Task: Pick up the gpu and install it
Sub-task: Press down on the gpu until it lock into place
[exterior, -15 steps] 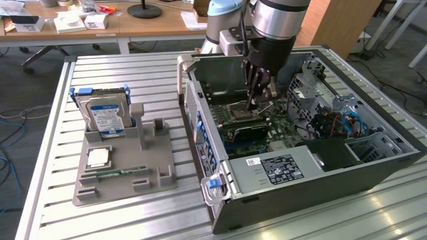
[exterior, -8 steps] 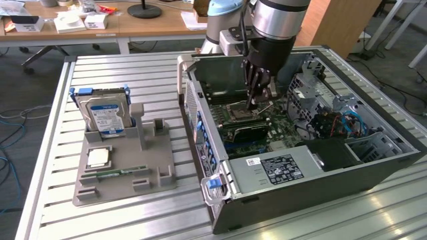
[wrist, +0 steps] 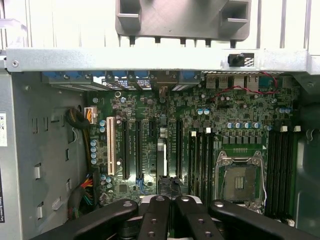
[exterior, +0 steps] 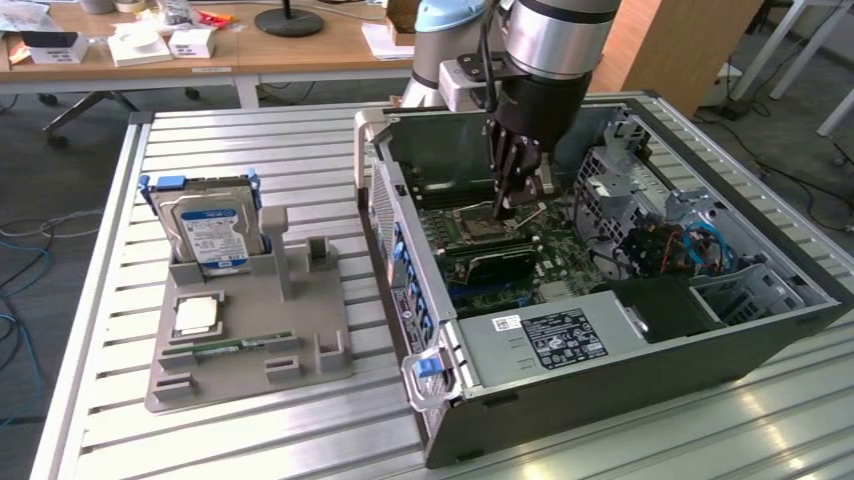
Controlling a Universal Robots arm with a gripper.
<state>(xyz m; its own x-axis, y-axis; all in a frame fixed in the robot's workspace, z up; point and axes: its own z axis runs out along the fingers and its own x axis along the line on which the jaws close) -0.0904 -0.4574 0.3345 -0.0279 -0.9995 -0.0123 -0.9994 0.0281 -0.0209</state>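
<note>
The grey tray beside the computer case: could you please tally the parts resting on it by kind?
Hard drive: 1
Processor chip: 1
Memory stick: 1
Total: 3

Exterior view looking down at an angle from outside the slatted table, well back, taking in the open computer case; wrist view close inside that case, facing the motherboard head-on; shared: motherboard and empty CPU socket.
</note>
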